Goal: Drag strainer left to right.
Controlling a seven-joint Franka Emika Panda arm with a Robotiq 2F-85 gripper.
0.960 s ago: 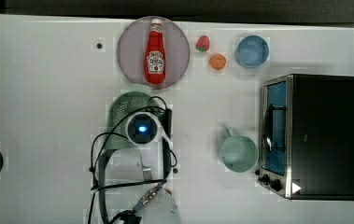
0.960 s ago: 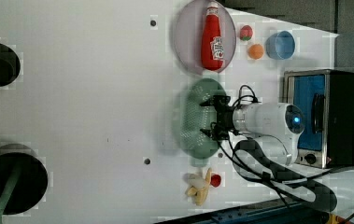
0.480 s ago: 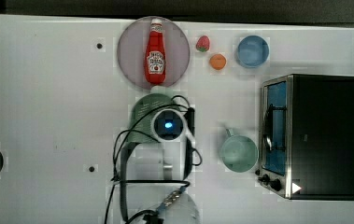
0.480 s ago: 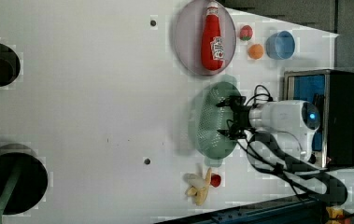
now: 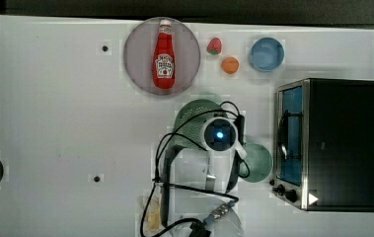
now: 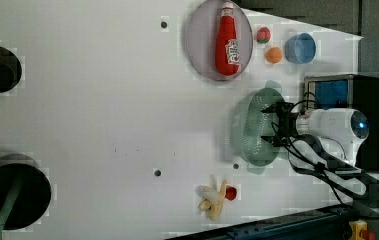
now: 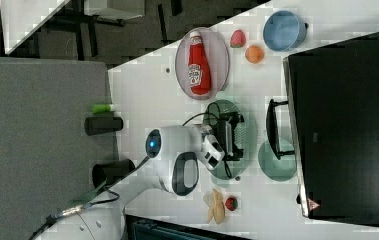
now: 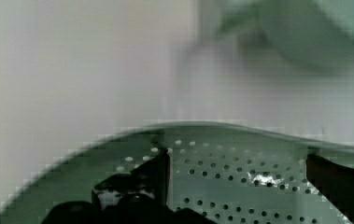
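1. My gripper (image 6: 271, 125) sits inside the strainer (image 6: 249, 127), its dark fingers (image 8: 158, 175) spread apart against the perforated wall, not clamped on anything.
2. The strainer is an oval of matte sage plastic dotted with small holes, lying under the gripper.
3. A smooth green mug (image 5: 257, 162) stands just beside the gripper, with the boxy black oven (image 5: 340, 143) beyond it.

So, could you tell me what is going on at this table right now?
The arm has its pincer down inside the strainer, fingers spread apart within the holed basin. In the top view the strainer sits mid-table, below the plate with the ketchup bottle, and the mug lies to the top view's right of it, before the oven.
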